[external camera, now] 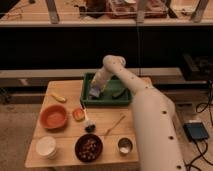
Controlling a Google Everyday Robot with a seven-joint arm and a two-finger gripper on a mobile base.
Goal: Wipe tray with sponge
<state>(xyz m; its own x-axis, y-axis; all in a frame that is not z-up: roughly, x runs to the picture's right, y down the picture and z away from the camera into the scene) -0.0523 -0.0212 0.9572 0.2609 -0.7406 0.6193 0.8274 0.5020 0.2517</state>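
Observation:
The dark green tray (111,100) sits at the back middle of the wooden table. My white arm reaches up from the lower right and bends down into the tray. My gripper (95,90) is over the tray's left part, shut on the slate-blue sponge (93,93). The sponge is pressed down against the tray floor near the left wall. A dark green object (119,93) lies in the tray to the right of the gripper.
On the table are an orange bowl (53,116), a yellow piece (58,97), a small orange item (78,114), a dark-headed brush (89,125), a wooden stick (115,125), a white cup (46,146), a dark bowl of nuts (89,147) and a metal cup (124,145).

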